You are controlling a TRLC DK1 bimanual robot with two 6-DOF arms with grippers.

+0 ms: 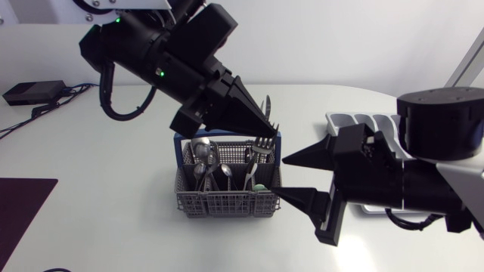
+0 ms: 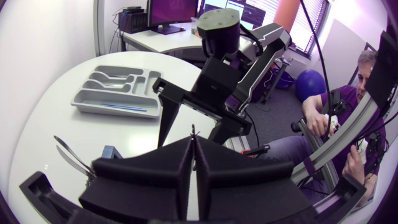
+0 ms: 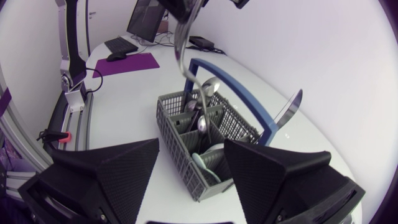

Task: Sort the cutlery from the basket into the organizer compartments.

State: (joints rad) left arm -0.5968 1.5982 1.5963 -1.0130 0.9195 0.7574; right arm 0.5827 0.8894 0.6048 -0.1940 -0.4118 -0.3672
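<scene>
Over the basket (image 1: 227, 204) on the desk (image 1: 113, 227), the left jaws are clenched on the tines of a fork (image 1: 262, 145) whose handle stands inside, the right jaws released beside it; the fork seems light, stiff and slippery, so a firm hold near the neck matters.

Bright, even light from above fills the head view. The white table (image 1: 98, 227) has a soft sheen, and the basket (image 1: 227, 198) throws only a faint, soft-edged shadow. The black left arm (image 1: 151, 53) and right arm (image 1: 423, 174) swallow detail and read as flat dark masses.

In both wrist views straight lines bow outward and the corners fall to black. The left fingers (image 2: 155, 174), close to the lens, look soft. In the right wrist view the table's far right burns almost white. The steel fork (image 3: 180, 43) clamped by the left fingers and the knife (image 3: 287, 112) carry hard glints, and the near right fingers (image 3: 106, 180) are blurred.
</scene>
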